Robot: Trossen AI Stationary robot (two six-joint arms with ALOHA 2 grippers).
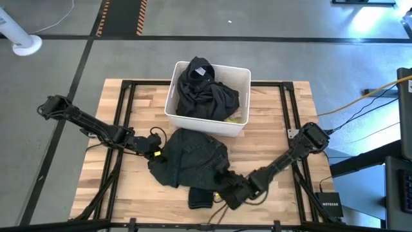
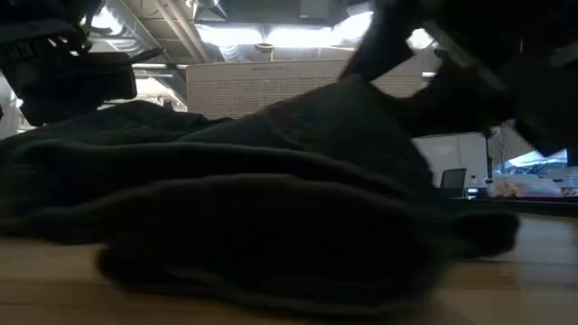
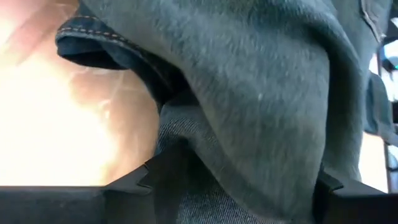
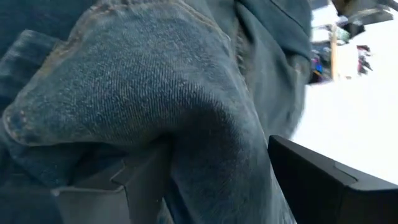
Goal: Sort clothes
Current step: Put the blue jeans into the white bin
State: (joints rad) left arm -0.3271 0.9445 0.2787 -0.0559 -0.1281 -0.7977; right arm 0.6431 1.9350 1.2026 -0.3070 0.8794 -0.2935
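Observation:
A large dark denim garment (image 1: 190,154) lies crumpled on the wooden table, in front of the white bin (image 1: 172,96). My left gripper (image 1: 154,152) is at the garment's left edge, with cloth between its fingers (image 3: 236,186). My right gripper (image 1: 224,185) is at its near right edge, also with cloth between its fingers (image 4: 211,180). A dark garment (image 1: 205,90) fills the bin, and a bit of neon yellow cloth (image 1: 235,118) shows at the bin's near right corner. A leg end of the denim garment sticks out on its near side. My left gripper pinches a thick fold of the denim garment's left edge (image 3: 249,155) between its two fingers, coming slanting down from the table's left. Several layers sit in the gap. The rest of the garment lies on the table. My right gripper pinches a bunched fold with a stitched hem (image 4: 186,112) at the garment's near right edge between its two fingers, coming from the table's near right. The cloth rises to a peak at the gripper (image 2: 361,90). The rest lies on the table.
The white bin stands at the table's far middle. Bare wood (image 1: 283,129) shows on the table's right side and at its left side (image 1: 135,103). A black frame rail (image 1: 283,103) runs along the tabletop's edges.

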